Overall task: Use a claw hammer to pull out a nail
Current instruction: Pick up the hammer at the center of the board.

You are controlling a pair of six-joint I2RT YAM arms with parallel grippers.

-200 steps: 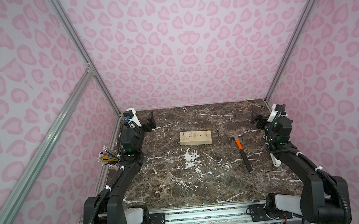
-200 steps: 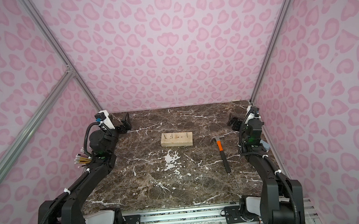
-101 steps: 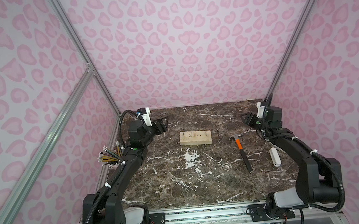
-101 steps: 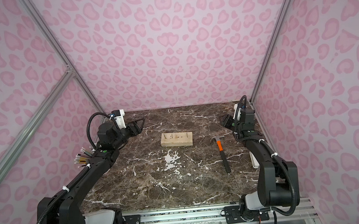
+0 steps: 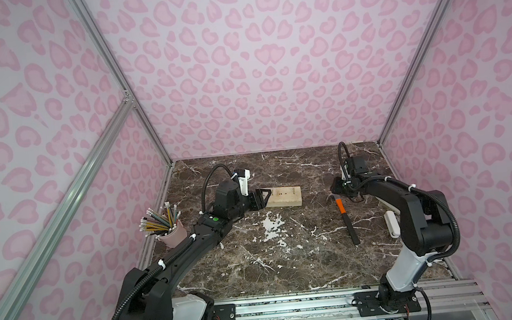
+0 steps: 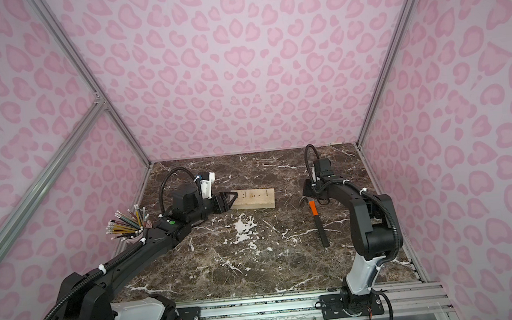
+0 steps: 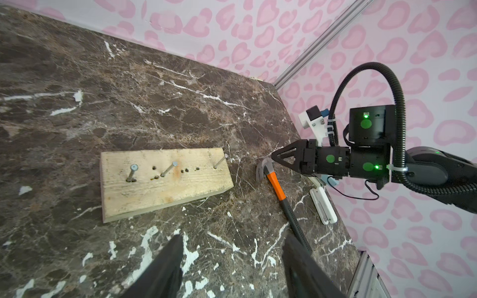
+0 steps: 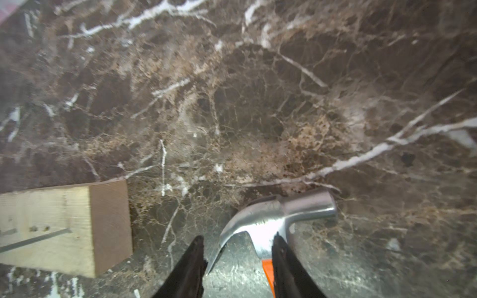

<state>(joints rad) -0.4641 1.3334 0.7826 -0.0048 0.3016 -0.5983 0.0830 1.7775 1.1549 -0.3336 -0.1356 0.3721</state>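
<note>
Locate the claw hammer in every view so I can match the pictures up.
Top view: claw hammer lies on the table right of centre, head at the far end.
Top view: same place, right of centre.
Left wrist: just past the wooden block's end.
Right wrist: steel head close up, block's end beside it.
Shared landmark: the wooden block with nails.

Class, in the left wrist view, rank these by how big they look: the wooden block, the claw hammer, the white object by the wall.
1. wooden block, clearly the broadest.
2. claw hammer, long but thin, shaft end partly hidden.
3. white object, shortest and slim.
</note>
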